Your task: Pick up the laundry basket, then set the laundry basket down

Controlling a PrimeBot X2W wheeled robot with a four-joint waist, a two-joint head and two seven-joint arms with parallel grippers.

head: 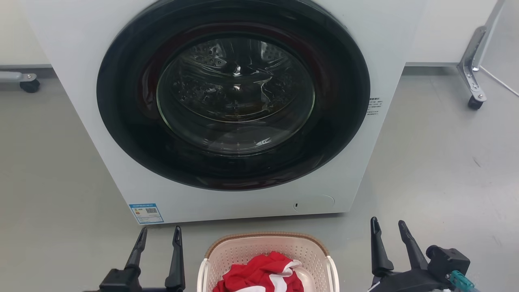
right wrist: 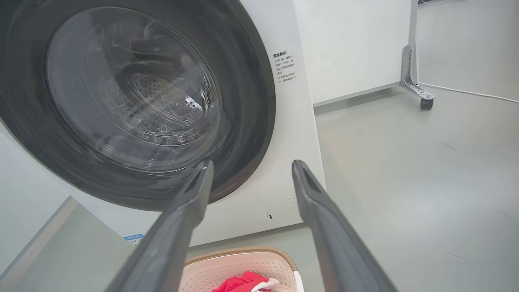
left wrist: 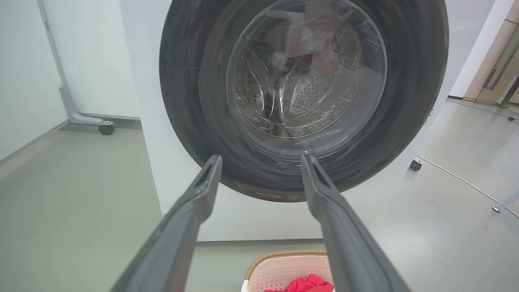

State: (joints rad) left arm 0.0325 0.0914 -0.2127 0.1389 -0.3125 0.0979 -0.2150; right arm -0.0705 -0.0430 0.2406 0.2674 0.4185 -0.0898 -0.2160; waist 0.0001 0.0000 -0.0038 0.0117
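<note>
I see the small cream-white perforated plastic laundry basket [head: 263, 235] with a brown woven-look rim on the grey floor [head: 438, 170], near the white front-loading washing machine's [head: 243, 202] front edge, with red-and-white cloth [head: 259, 271] inside. My left gripper [head: 160, 229] and right gripper [head: 387, 221] flank it, both spread and holding nothing; floor stretches wide either side

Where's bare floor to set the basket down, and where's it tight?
Open floor right of the washing machine, out to the caster leg; open floor left of it too. Tight: the strip between the machine and the laundry basket.
</note>
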